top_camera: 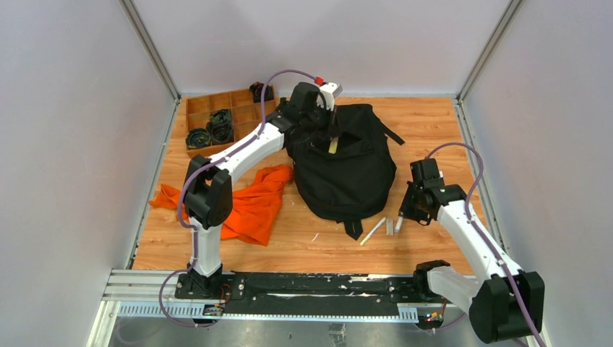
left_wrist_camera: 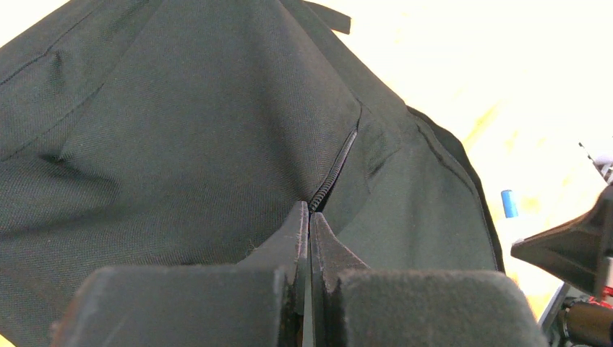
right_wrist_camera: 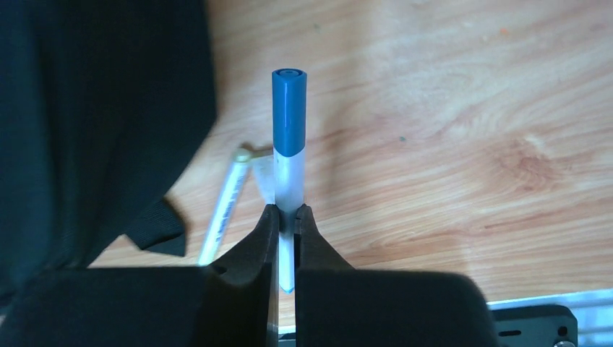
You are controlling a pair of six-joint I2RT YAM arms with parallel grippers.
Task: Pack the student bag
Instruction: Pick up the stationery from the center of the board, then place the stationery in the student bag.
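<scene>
The student bag (top_camera: pixel 347 170) is a large black backpack lying mid-table. My left gripper (top_camera: pixel 331 141) is at its upper part. In the left wrist view the gripper (left_wrist_camera: pixel 309 213) is shut, its tips pinched on the end of the bag's zipper (left_wrist_camera: pixel 336 170), and black fabric (left_wrist_camera: pixel 181 130) fills that view. My right gripper (top_camera: pixel 400 217) is right of the bag's lower end, low over the table. In the right wrist view it (right_wrist_camera: pixel 288 211) is shut on a white marker with a blue cap (right_wrist_camera: pixel 289 130), and the bag (right_wrist_camera: pixel 94 123) lies to the left.
A white pen (top_camera: pixel 373 231) and a small clear piece (top_camera: pixel 389 226) lie by the bag's lower strap end (top_camera: pixel 353 230). An orange cloth (top_camera: pixel 253 202) lies left of the bag. A brown divided tray (top_camera: pixel 206 108) holding black parts stands at the back left. Walls enclose the table.
</scene>
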